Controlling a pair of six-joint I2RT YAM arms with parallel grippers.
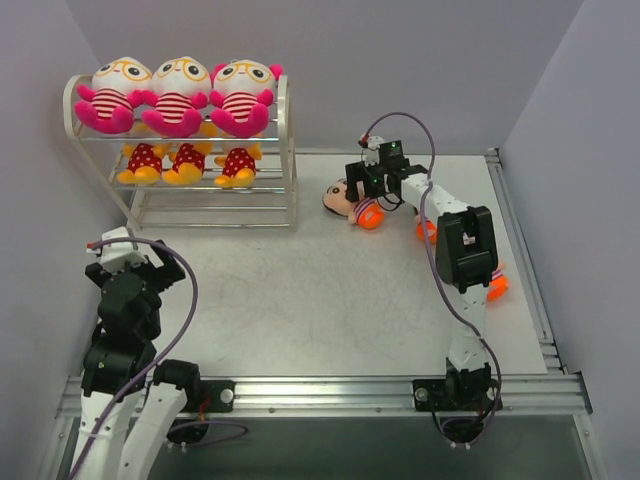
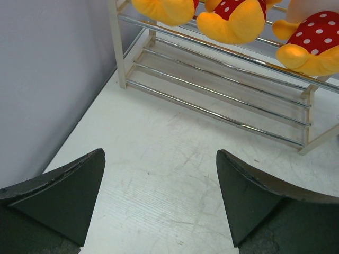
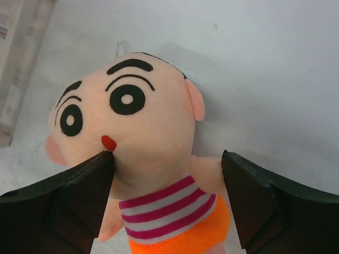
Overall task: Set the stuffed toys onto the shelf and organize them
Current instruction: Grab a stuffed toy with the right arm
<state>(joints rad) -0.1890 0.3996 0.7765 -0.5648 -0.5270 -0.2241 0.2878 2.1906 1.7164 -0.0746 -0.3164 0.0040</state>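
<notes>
The cream wire shelf [image 1: 292, 175] stands at the back left. Three pink toys with glasses [image 1: 178, 95] sit on its top tier and three yellow toys in red dotted dresses [image 1: 188, 162] on the middle tier; the bottom tier is bare. A peach-faced doll [image 1: 340, 197] in orange pants lies on the table right of the shelf. My right gripper [image 1: 362, 195] is open with its jaws on either side of the doll's neck and chest [image 3: 143, 121]; its fingers [image 3: 79, 190] touch the cheek and arm. My left gripper [image 1: 130, 262] is open and empty in front of the shelf.
Orange parts of two more dolls [image 1: 428, 230] [image 1: 497, 287] show beside my right arm, mostly hidden by it. The grey wall is close on the left of my left gripper [image 2: 160, 153]. The shelf's bottom rods [image 2: 222, 90] and the yellow toys [image 2: 233, 21] lie ahead of it.
</notes>
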